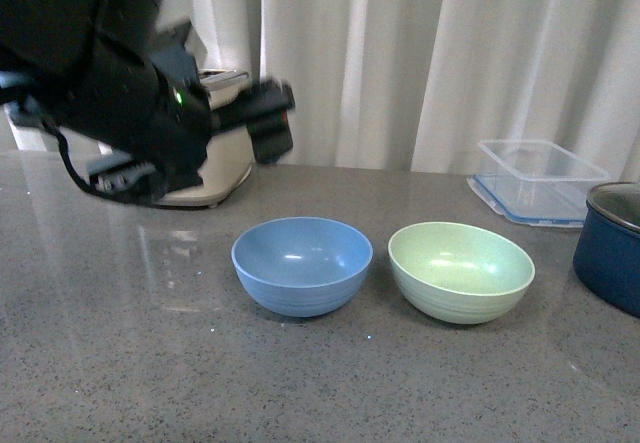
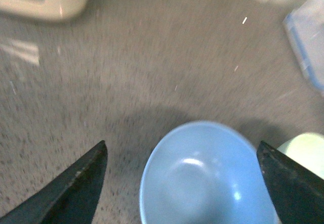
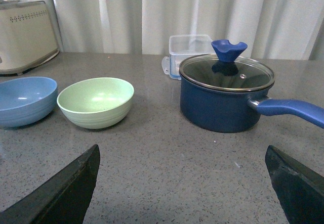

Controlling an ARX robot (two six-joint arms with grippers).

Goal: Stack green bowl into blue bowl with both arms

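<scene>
Working this remotely, nearest to me is the speckled grey stone bench [image 1: 320,393]. On it the light sky-blue round matte bowl [image 1: 302,263] and the pale mint-green round matte bowl [image 1: 461,269] sit upright just beside each other, apart and both empty. I judge the stacking not yet begun: grasp, lift and nesting are all left. My left gripper [image 2: 181,144] hangs above the blue bowl, jaws spread wide and holding nothing; that view is smeared. My right gripper [image 3: 182,148] sits low over the bench, likewise spread and empty, with the green bowl ahead of it. Farther back stand a dark navy lidded pot [image 3: 223,100], a clear plastic box [image 1: 535,178], a cream appliance [image 1: 215,168] and white curtains [image 1: 420,53].
</scene>
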